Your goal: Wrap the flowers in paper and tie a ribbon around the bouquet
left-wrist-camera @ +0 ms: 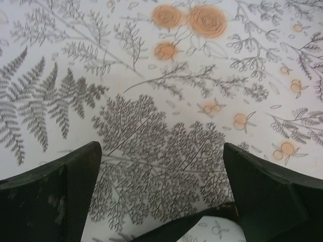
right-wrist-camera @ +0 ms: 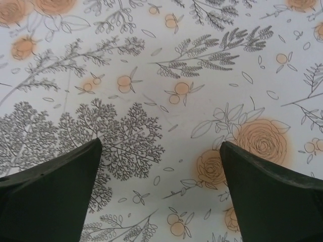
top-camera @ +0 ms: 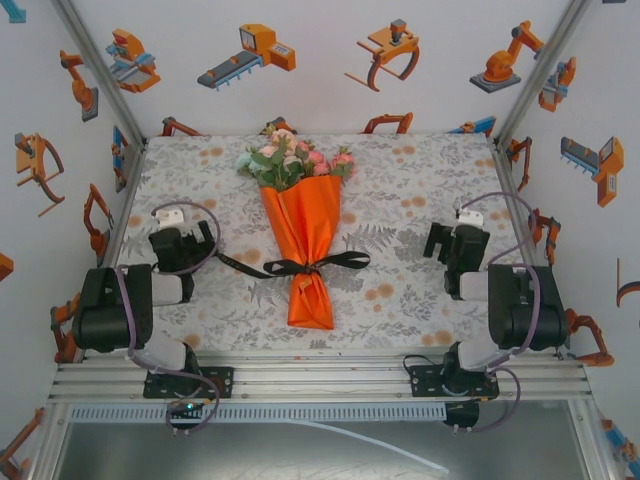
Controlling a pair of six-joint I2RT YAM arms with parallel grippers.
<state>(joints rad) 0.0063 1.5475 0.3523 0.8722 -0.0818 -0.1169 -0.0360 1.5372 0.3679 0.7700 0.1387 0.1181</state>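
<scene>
Looks pretty much done to me: flowers (top-camera: 295, 160) wrapped in the orange paper (top-camera: 310, 295), black ribbon (top-camera: 340, 260) tied in a bow round the bouquet (top-camera: 300, 235) lying mid-worktop (top-camera: 420, 190), with left tool (left-wrist-camera: 161, 151) and right tool (right-wrist-camera: 159, 146) wide open, empty, either side.

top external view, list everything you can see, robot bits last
flowers: one bunch, pink, white and peach with green leaves, far middle of table
paper: one sheet, orange, wrapped in a cone around the stems, table centre
ribbon: one, black, tied in a bow around the cone, one tail trailing left
tablecloth: one, white with grey ferns and orange blooms, covering the table
wall stickers: many, orange and grey robot drawings, on the white walls
cables: purple-grey, looped along both arms
left arm: one, black, left of the paper, jaws open
right arm: one, black, right of the paper, jaws open
</scene>
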